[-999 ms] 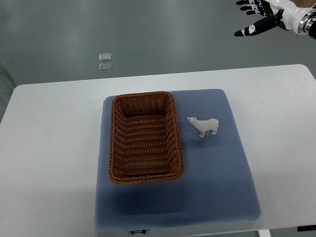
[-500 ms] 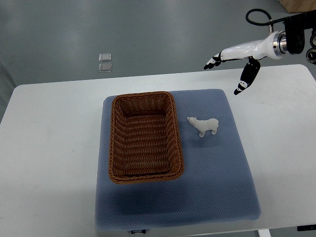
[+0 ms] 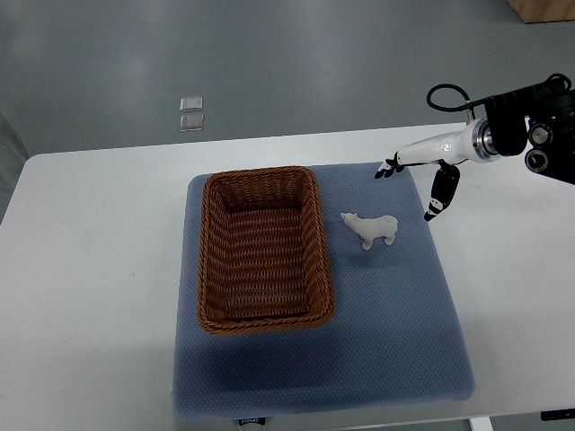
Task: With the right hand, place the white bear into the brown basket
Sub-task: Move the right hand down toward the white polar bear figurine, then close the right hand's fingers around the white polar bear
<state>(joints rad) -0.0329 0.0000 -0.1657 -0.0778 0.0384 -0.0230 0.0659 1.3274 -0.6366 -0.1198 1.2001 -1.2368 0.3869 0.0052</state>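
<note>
Grey smooth floor behind, a white rectangular table in front, and on it a blue-grey padded mat carrying everything that matters. On the mat's left half, one brown woven wicker basket, rectangular, long axis running away from the robot's side, nothing inside. Just beside its right wall but not touching, one small white toy polar bear, upright on its legs, long axis lying across the picture, head toward the basket and rump toward the mat's right edge. Above and to the right of the bear, one right robot hand, white with black fingertips, reaching in from the right edge over the mat's far right corner; fingers spread apart, one stretched left and another pointing down toward the mat, nothing held. Bear therefore down and to the left of that hand, near but clearly apart, with bare mat between. No left hand anywhere in view, so the right hand the only one near. Likely next: lowering and shifting left toward the bear's rump end, then closing across the narrow body rather than along its length. Basket opening just left of the bear, so only a short carry afterwards. Farther back on the floor, two small clear square tiles, one behind the other, well apart from the table. Count in all: one bear, one basket, one mat, one hand, two tiles.
</note>
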